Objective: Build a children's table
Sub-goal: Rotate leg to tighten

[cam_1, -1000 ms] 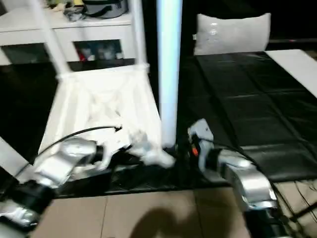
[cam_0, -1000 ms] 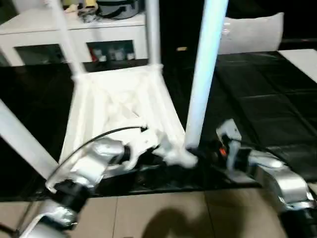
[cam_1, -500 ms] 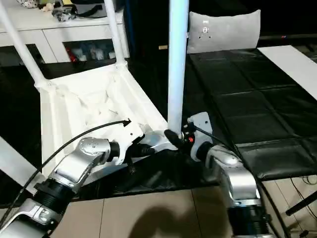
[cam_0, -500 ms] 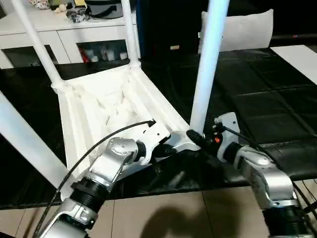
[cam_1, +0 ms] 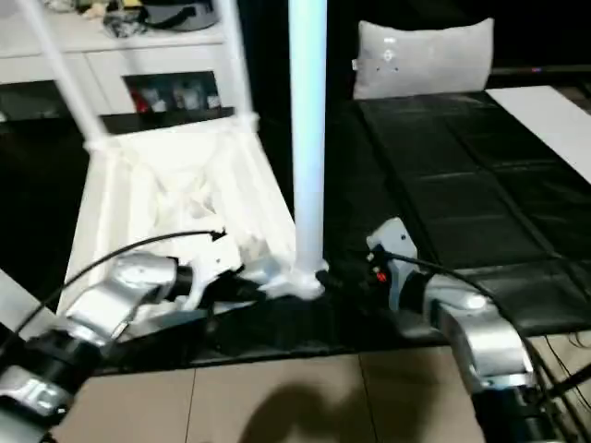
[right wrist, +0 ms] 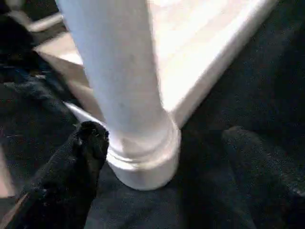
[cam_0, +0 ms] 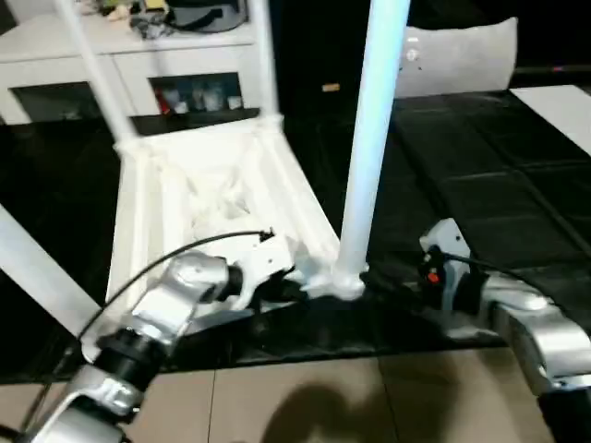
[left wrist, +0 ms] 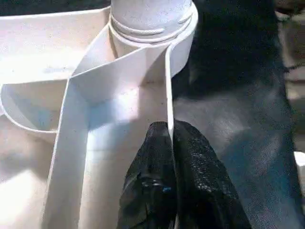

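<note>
The table top (cam_0: 203, 198) lies upside down on the dark-covered work table (cam_0: 480, 185) in front of the cabinet (cam_0: 129, 55). 4 legs rise from its corners, so the build looks nearly done; what may remain is tightening and turning it upright. The near-right leg (cam_0: 369, 138) stands in its socket (left wrist: 152, 28). The left gripper (left wrist: 170, 143) has its fingers pressed together on a thin rib (left wrist: 167, 86) beside that socket. The right gripper (right wrist: 157, 157) has its fingers spread on either side of the leg's base, not clamping it.
</note>
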